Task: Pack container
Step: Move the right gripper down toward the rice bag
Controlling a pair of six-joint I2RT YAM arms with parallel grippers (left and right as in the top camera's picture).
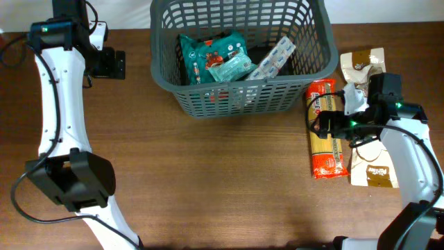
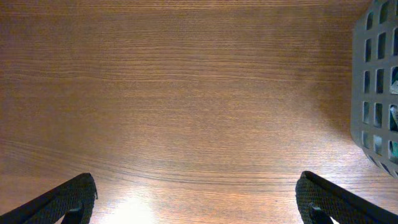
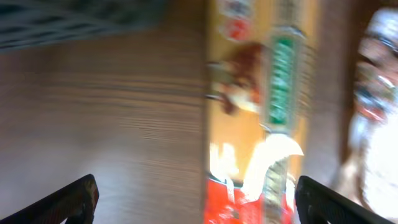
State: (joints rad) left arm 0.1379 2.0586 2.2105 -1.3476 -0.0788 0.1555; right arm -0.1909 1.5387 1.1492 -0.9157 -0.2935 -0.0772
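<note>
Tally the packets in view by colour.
Teal: 2, a large packet and a small pale packet, in the basket.
White: 1, a long packet, in the basket.
Red and yellow: 1, the pasta packet, on the table.
Brown and cream: 2, the far pouch and the near pouch, on the table.
Total: 6 in view; the basket may hide more.

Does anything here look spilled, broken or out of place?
Nothing looks spilled or broken. The packets in the basket lie jumbled at angles. The long orange packet lies on the table beside the basket, not inside. The right wrist view is blurred.
</note>
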